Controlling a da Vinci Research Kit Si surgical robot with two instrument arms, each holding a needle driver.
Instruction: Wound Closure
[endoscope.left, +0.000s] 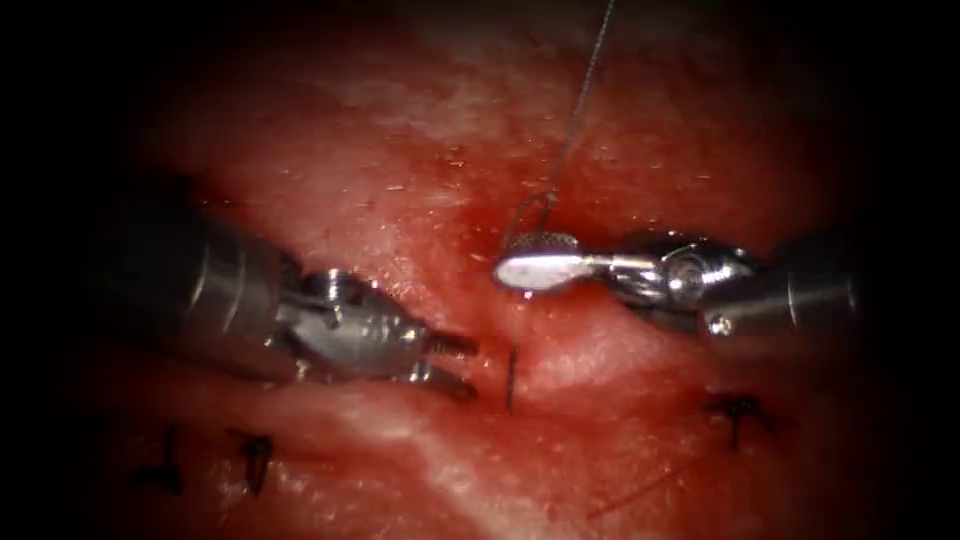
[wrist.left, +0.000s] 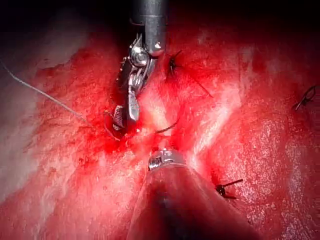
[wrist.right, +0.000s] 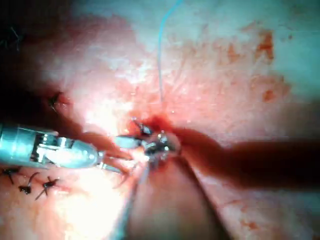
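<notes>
The tissue (endoscope.left: 400, 160) is red and wet, with the cut (endoscope.left: 492, 318) running across it from left to right. The curved needle is in the tissue. Its thin rear arc (endoscope.left: 524, 210) rises just above my right tool (endoscope.left: 528, 262), and a dark stretch (endoscope.left: 512, 376) stands out of the cut lower down. The thread (endoscope.left: 585, 90) runs up and away from the rear arc. My right tool's jaws stand apart beside that rear end, holding nothing. On the left, my left tool (endoscope.left: 458, 364) is open and empty, its tips close to the dark stretch. The needle's arc (wrist.left: 168, 128) lies between both tools.
Finished stitches with short dark thread ends sit at the lower left (endoscope.left: 255, 452) and lower right (endoscope.left: 738, 408). Red fluid pools along the cut. A loose thread end (endoscope.left: 640, 492) lies on the tissue near the bottom.
</notes>
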